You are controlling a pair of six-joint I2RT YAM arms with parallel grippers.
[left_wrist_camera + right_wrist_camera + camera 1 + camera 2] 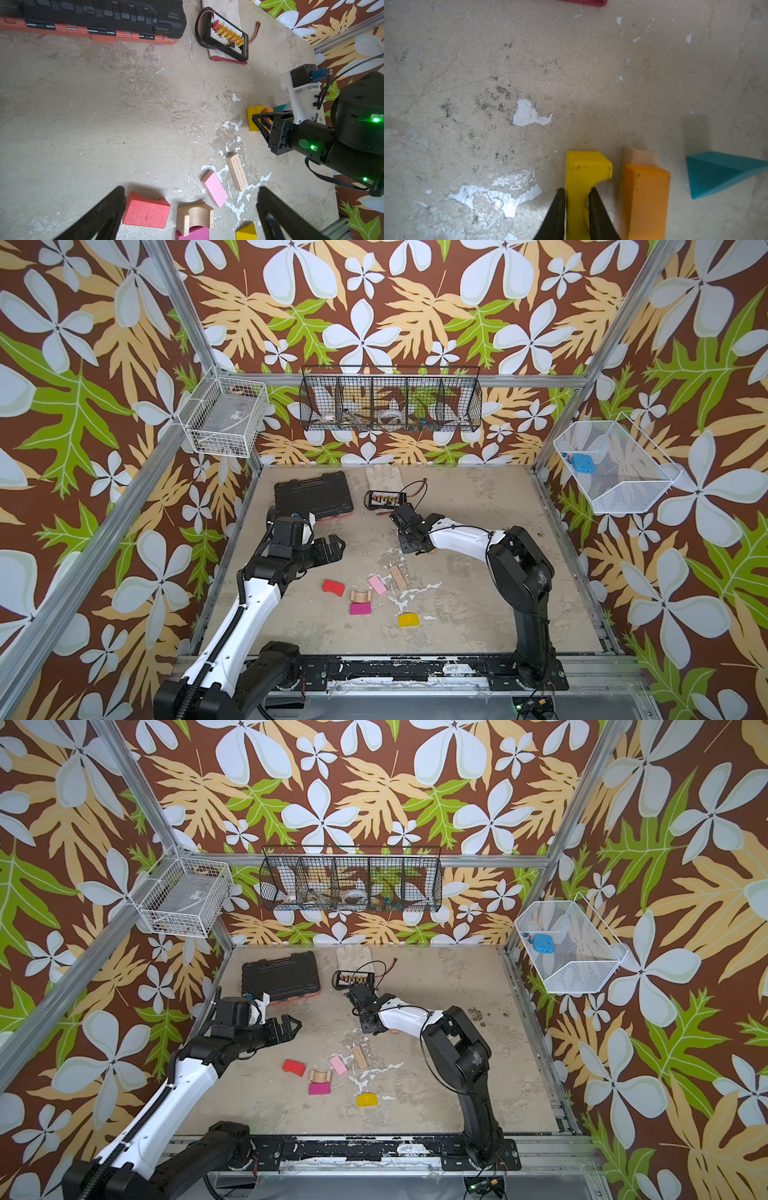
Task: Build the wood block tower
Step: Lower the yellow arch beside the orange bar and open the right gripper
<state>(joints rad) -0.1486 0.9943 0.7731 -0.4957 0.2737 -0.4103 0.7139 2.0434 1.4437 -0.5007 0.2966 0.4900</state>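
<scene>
a: where is our right gripper (576, 190)?
b: its jaws press both sides of the yellow block (588, 170), which stands on the surface (529, 72). we can't tell how hard the pinch is.
a: and the tower?
b: barely begun, we judge. the orange block (645, 197) sits just beside the yellow one with a plain wood piece (639, 155) against it. the teal wedge (716, 176) lies apart. in both top views this cluster is mid-frame, mostly hidden under the right arm.
a: so we should release squarely and lift straight up, without nudging the orange neighbour.
b: yes. our left gripper (332, 549) hangs wide open and empty, left of centre. near it, in the lower middle, are the red block (333, 587), wood arch (360, 596), magenta block (360, 608), pink block (377, 585) and yellow wedge (409, 619).
a: anything in the way?
b: the black tool case (316, 493) and the connector board (384, 498) lie toward the top of the surface. the board is near the right gripper, and both are well apart from the loose blocks.
</scene>
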